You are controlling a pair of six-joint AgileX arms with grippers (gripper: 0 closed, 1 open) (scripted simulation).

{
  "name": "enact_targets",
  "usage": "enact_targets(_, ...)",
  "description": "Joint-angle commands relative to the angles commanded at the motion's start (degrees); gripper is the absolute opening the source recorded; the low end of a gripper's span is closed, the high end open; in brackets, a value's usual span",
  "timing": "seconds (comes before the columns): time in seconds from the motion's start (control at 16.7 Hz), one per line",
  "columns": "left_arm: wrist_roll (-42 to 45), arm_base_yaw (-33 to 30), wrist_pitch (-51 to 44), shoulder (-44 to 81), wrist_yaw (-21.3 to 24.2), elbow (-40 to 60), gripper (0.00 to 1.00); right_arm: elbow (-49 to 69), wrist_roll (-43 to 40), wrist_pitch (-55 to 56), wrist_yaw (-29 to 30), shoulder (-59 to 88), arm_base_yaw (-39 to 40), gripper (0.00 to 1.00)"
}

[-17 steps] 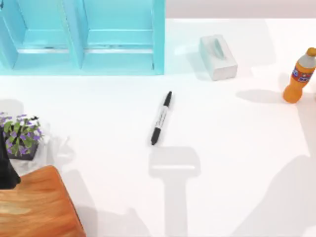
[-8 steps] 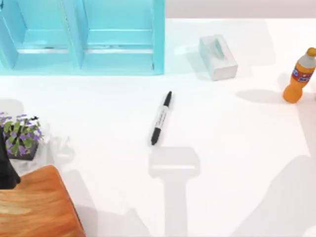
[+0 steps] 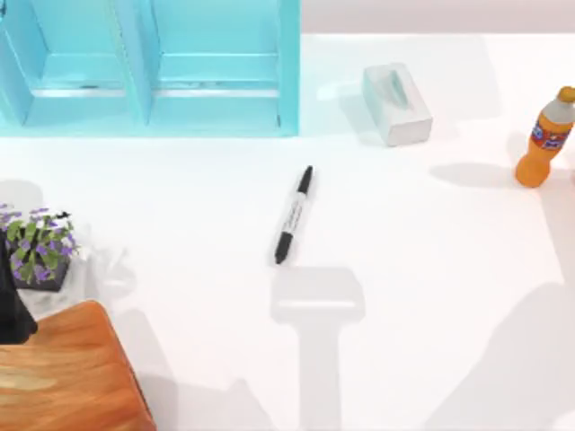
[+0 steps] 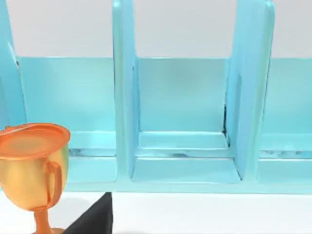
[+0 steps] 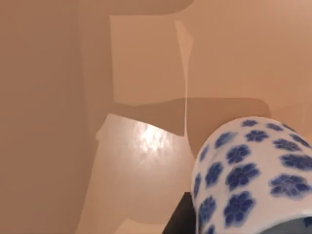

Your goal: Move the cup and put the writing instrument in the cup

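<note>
lying mid-bench: the marker pen (image 3: 294, 216) rests flat on the white bench (image 3: 422, 269), slanted, its narrower black end toward the shelf unit and its black cap end toward the near edge, nothing touching it.
cup: the white cup with blue flowers (image 5: 251, 175) sits very close to the right wrist camera, seen from the side against a tan, shadowed surface; a dark part shows just beside its base.
right end effector: i cannot tell whether it is open, closed or gripping the cup.
left end effector: i cannot tell its state; the left wrist camera faces the turquoise shelf unit (image 4: 180, 122), with a gold trophy (image 4: 34, 170) and a dark shape (image 4: 95, 217) near it.
shelf unit, from above: at the far left of the bench (image 3: 153, 67).
tissue box: white, right of the shelf unit (image 3: 396, 103), well apart from the pen.
orange bottle: upright near the right edge (image 3: 544, 137).
flower pot: purple flowers at the left edge (image 3: 38, 247), with a wooden board (image 3: 63, 373) at the near left corner.
dark arm part: at the left edge, just beside the pot (image 3: 11, 305).
</note>
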Motion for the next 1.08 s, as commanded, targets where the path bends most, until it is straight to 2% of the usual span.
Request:
enact_targets(0.42,0.00,0.00,0.00,0.00,0.00,0.00,1.00,1.89,2.10,-2.28,-0.02,-0.88,2.02,0.00)
enact_targets(0.84,0.00,0.00,0.00,0.00,0.00,0.00,1.00,14.25,18.11,-24.45,-0.18,-8.61,18.22,0.00)
enact_targets(1.08,0.00,0.00,0.00,0.00,0.00,0.00,1.00,18.55,24.16,-30.88,-0.20,-12.37,24.30,0.00)
